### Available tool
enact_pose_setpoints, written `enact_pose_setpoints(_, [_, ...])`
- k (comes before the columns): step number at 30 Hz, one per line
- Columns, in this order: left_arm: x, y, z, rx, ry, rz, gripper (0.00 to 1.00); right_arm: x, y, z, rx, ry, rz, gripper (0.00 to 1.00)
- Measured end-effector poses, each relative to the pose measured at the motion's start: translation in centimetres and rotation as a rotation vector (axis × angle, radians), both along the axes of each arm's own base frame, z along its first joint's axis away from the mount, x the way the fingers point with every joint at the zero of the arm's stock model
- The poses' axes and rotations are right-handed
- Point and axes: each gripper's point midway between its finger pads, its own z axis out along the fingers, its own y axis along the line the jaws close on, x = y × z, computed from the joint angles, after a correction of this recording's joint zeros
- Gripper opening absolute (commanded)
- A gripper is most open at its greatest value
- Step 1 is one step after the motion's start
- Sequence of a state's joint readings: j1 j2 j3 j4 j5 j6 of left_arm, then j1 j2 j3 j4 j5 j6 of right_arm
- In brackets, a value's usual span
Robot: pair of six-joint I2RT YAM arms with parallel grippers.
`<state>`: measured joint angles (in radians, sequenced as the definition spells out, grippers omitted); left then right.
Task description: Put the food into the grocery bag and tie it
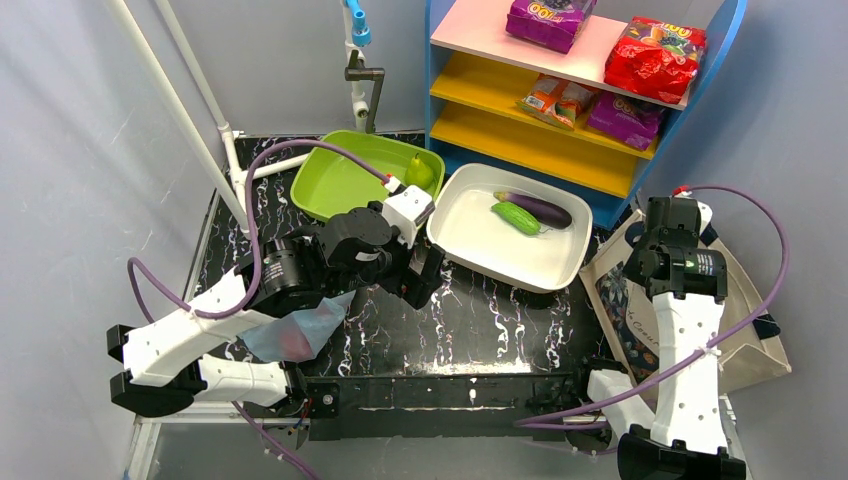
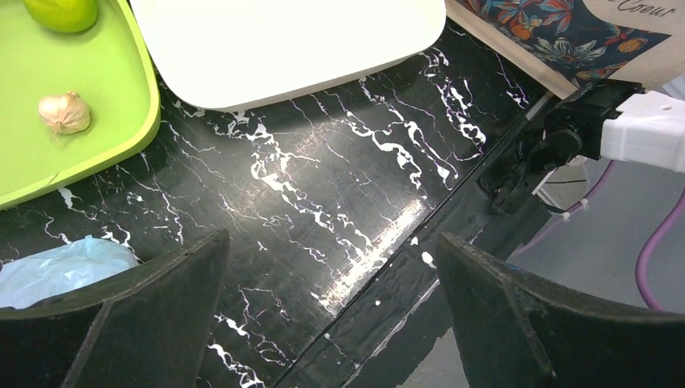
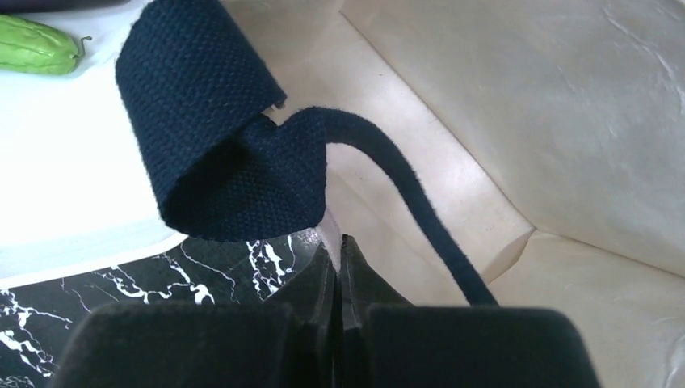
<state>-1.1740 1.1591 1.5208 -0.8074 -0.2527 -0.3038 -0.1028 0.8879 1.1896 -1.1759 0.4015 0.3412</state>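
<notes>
Black bench [image 1: 480,320] veined in white, enclosed by grey walls. At the near-left corner: grocery bag [image 1: 300,332], pale blue and crumpled, partly under the left arm, with a reddish patch visible through the film; contents not identifiable. Toward the bench centre: left gripper [image 2: 335,311], fingers spread wide, holding nothing, poised over bare marbling. At the far-left edge: green tray [image 1: 335,185] with pear [image 1: 420,172] and garlic bulb [image 2: 65,113]. Just right of it: white tray [image 1: 470,245] with purple eggplant [image 1: 540,207] and green cucumber [image 1: 516,217] side by side. Behind, at the far edge: shelf unit [image 1: 540,150] stocked with snack packets [image 1: 655,55]. At the right edge: beige canvas tote [image 1: 615,300]. At its mouth: right gripper [image 3: 339,259], fingers pressed fully together just beneath the navy handle [image 3: 218,162]; pinched fabric, if any, not discernible.
</notes>
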Motion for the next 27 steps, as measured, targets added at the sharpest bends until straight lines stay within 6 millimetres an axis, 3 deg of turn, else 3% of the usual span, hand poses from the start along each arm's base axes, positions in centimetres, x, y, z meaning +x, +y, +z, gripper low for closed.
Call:
enact_pose_setpoints(4, [-0.1, 0.1, -0.2, -0.005, 0.013, 0.012, 0.99, -0.4, 0.1, 1.2, 0.003, -0.004, 0.003, 0.01])
enact_pose_setpoints(12, [-0.1, 0.0, -0.1, -0.027, 0.02, 0.022, 0.99, -1.2, -0.5, 9.1, -0.045, -0.12, -0.018, 0.01])
enact_pose_setpoints(19, [-0.3, 0.4, 0.3, -0.048, 0.019, 0.031, 0.99, -1.9, -0.3, 14.2, -0.049, -0.223, -0.015, 0.01])
enact_pose_setpoints(23, [-0.2, 0.9, 0.5, -0.06, 0.013, 0.047, 0.99, -1.5, 1.2, 16.0, 0.013, -0.283, 0.046, 0.01])
enact_pose_setpoints(27, [-0.1, 1.5, 0.8, -0.068, 0.002, 0.063, 1.0, -0.7, 4.5, 16.5, 0.153, -0.332, 0.164, 0.01])
